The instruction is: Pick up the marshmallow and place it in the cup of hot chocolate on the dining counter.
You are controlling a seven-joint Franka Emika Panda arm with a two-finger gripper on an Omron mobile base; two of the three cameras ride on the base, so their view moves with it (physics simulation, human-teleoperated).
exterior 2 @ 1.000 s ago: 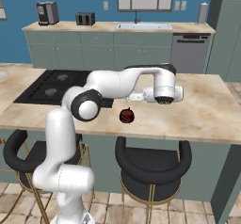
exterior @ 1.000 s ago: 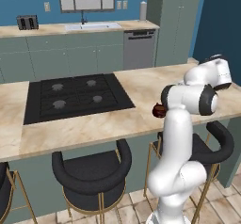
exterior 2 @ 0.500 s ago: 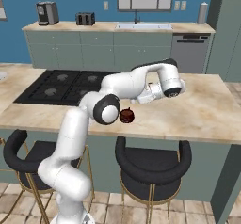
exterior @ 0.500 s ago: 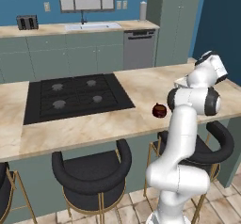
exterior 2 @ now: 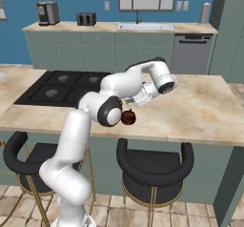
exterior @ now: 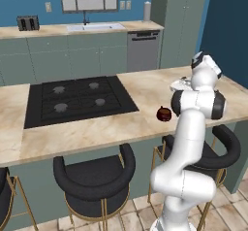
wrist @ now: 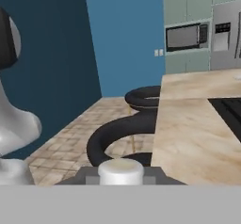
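On the long beige marble-patterned table [exterior: 97, 128], left of the arm in the left base view, sits the inset black cooktop [exterior: 75, 99]; further right stands the small squat dark red-brown cup of hot chocolate [exterior: 164, 113], near the table's front edge above the black round-backed stools [exterior: 92, 176]. Right of the cup, beside the arm, the light-grey gripper is over the table. In the hand view, the tiny white cylindrical marshmallow [wrist: 120, 170] sits between the two dark finger tips [wrist: 89, 176], so the jaws are closed on it and it is off the table. To finish well, I judge the arm should carry the marshmallow level across to a spot directly above the cup's dark top, come down close to the rim without touching it, and only then part the jaws, since the cup mouth is small and a high or off-centre drop could bounce the piece onto the table.
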